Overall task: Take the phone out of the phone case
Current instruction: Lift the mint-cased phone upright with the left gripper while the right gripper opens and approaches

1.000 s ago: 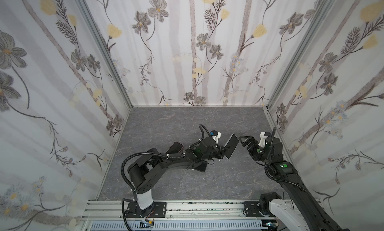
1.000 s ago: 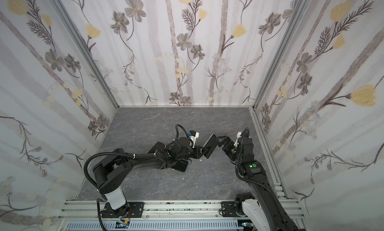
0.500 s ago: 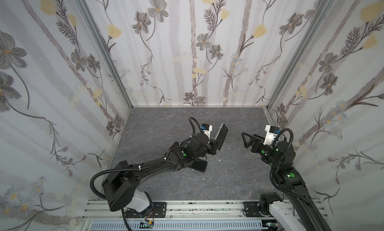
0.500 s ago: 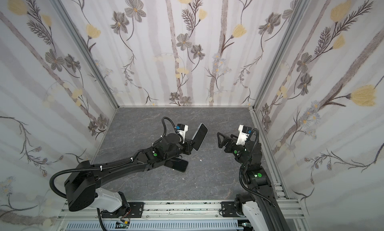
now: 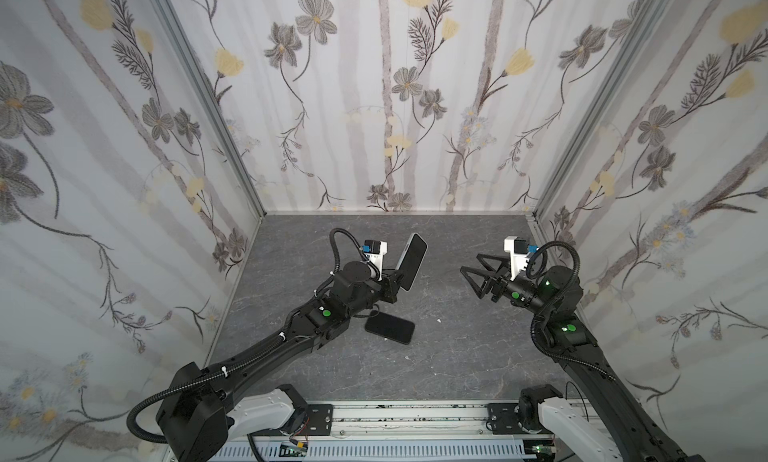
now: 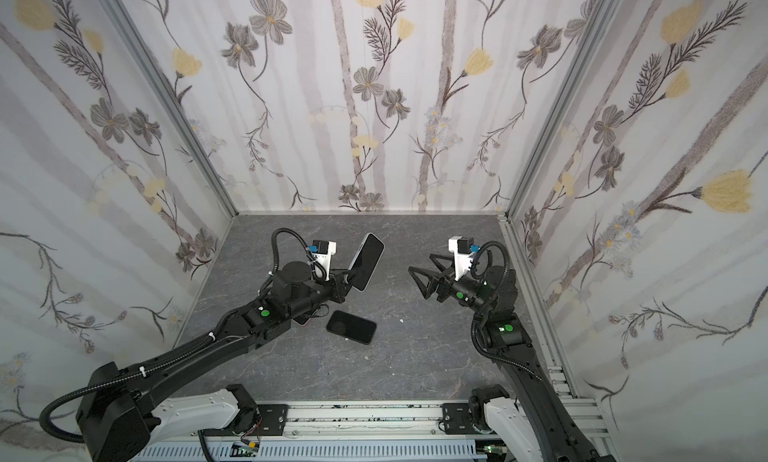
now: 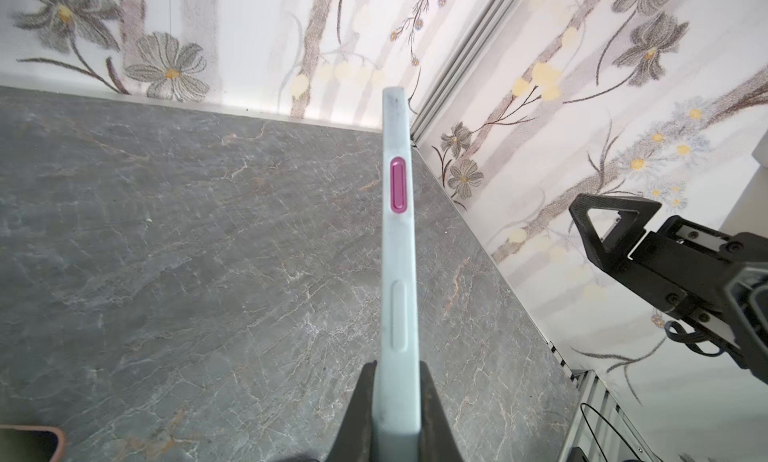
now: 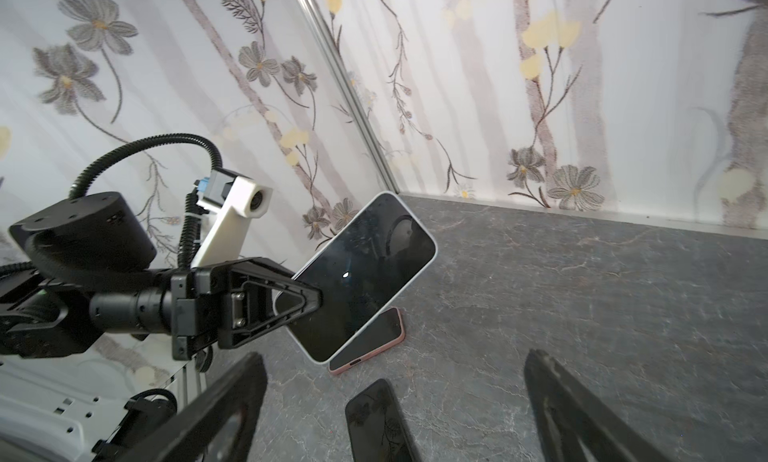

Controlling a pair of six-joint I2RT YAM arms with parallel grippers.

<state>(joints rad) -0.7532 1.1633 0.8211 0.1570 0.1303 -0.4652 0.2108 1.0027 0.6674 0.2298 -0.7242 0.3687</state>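
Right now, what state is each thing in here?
cased phone: lifted, tilted, screen dark, pale case still on
left gripper: shut on the cased phone
right gripper: open, empty
black phone: lying flat on the table
pink-cased phone: lying flat on the table

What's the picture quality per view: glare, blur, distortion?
In both top views: flat even light, soft shadows, walls splayed by the wide lens. Left wrist: left claw blurred at the frame edge, wall nearly blown out. Right wrist: held phone shows a small white glare spot and dim reflections; black phone mirrors the wallpaper; right claw out of focus.
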